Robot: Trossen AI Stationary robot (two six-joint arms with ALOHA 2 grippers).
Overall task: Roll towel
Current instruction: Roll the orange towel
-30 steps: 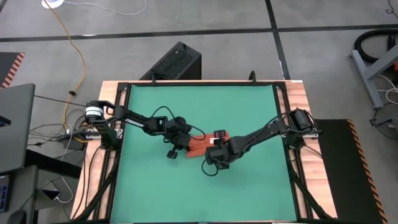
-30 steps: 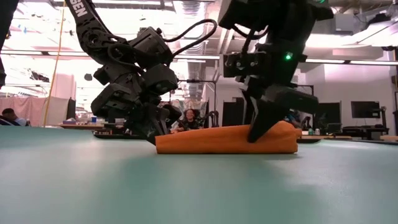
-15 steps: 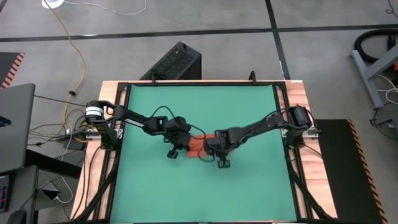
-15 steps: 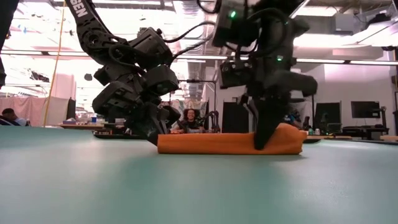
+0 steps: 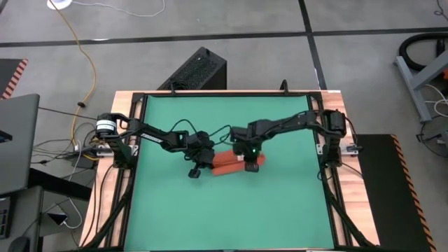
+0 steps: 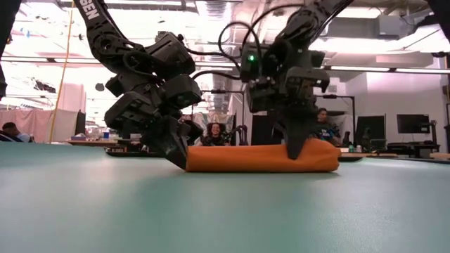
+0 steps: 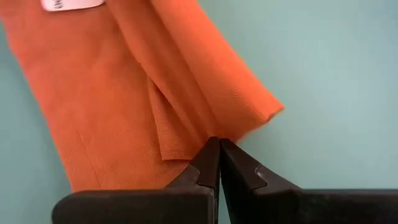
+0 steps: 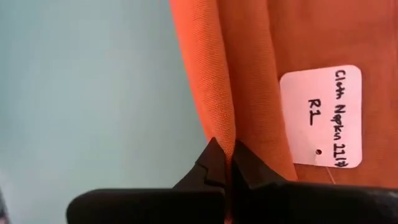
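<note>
Overhead, the towel lies as a narrow strip mid-mat, with the left gripper and right gripper at opposite ends. Only the wrist views show each gripper's fingers pressed together, pinching a fold, and the white tag.

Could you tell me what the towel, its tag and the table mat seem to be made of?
Towel: woven matte fabric, likely cotton; fine weave shows and it folds softly. Tag: probably paper or card, flat white with handwriting. Green mat: smooth, faintly sheened, possibly rubber or vinyl.
</note>
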